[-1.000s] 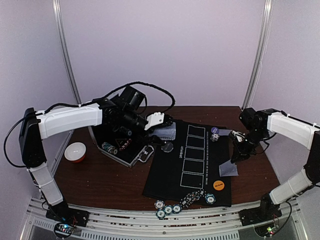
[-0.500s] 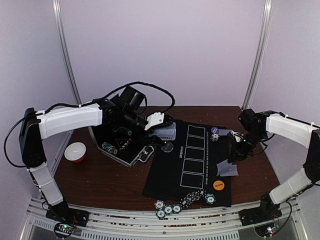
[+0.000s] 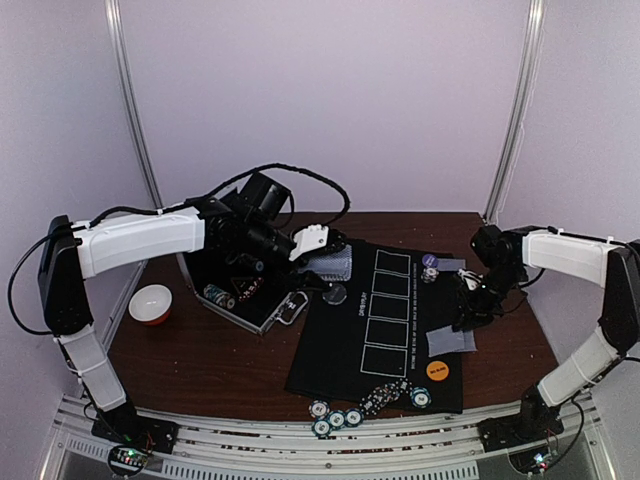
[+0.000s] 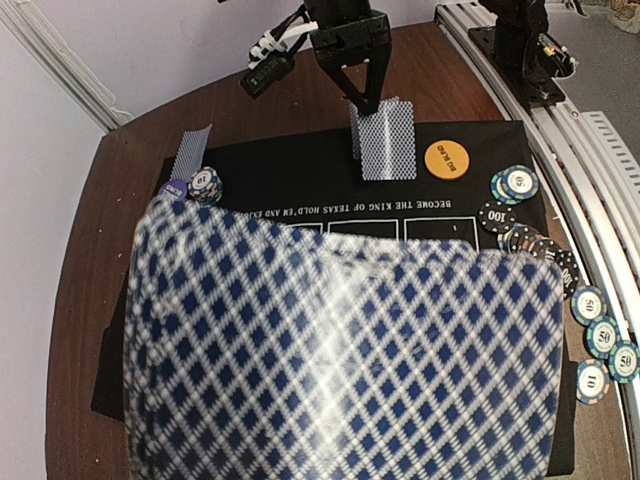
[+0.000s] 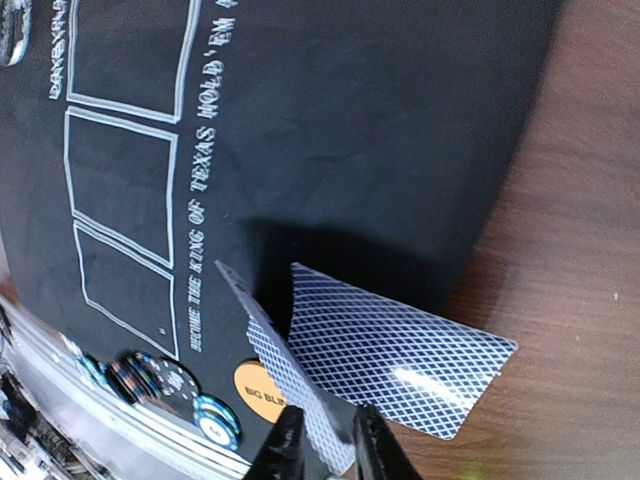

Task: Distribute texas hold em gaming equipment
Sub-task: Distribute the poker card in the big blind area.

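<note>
My left gripper (image 3: 322, 252) holds a deck of blue-checked playing cards (image 3: 334, 264) above the far left corner of the black mat (image 3: 335, 345). In the left wrist view the deck (image 4: 340, 360) fills the lower middle of the frame and hides the fingers. My right gripper (image 3: 468, 318) is shut on one card (image 5: 268, 345), held on edge between its fingertips (image 5: 290, 450). It stands beside a second card (image 5: 410, 350) that lies flat across the mat's right edge. The orange disc (image 3: 437, 369) lies just in front. Teal and dark chips (image 3: 336, 419) lie along the mat's near edge.
The open silver case (image 3: 240, 290) stands left of the mat, with the red-and-white bowl (image 3: 150, 303) further left. A small chip stack (image 3: 429, 268), a purple disc (image 4: 170, 188) and a card (image 3: 452, 265) sit at the mat's far right corner.
My right arm has shifted slightly left and down with its card, closer over the flat card. The left arm and deck have not moved.
</note>
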### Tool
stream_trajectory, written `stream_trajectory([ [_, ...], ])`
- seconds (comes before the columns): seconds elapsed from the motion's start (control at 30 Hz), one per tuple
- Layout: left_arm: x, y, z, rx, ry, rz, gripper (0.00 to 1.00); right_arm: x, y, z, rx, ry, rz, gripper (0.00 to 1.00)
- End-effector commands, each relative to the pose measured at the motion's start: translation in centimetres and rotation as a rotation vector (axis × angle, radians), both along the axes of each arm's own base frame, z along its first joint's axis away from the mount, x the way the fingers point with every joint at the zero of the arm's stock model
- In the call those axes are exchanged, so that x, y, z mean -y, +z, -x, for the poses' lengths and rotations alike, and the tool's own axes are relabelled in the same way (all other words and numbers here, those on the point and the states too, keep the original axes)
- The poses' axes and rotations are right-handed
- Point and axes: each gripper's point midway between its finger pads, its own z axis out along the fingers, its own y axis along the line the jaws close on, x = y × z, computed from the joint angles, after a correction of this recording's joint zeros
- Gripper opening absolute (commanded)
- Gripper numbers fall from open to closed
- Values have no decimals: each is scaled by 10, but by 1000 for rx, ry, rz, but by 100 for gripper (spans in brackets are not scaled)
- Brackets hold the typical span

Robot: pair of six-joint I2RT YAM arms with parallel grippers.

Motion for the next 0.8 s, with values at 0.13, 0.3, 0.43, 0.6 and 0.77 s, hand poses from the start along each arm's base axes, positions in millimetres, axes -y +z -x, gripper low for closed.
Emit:
stream_trajectory([
  [0.13,2,16,-4,33,5,52,57,23,-5,1,-9,-47,131,30],
  [0.3,1,17,-4,35,5,54,57,33,10,-10,42,-78,191,39],
  [0.43,1,19,-4,38,5,57,57,26,54,-42,224,-89,165,45],
  [0.6,2,20,-5,41,7,58,57,-74,174,-75,664,30,-332,76],
  [0.77,2,21,-7,42,16,57,57,-151,236,-66,839,72,-799,100],
])
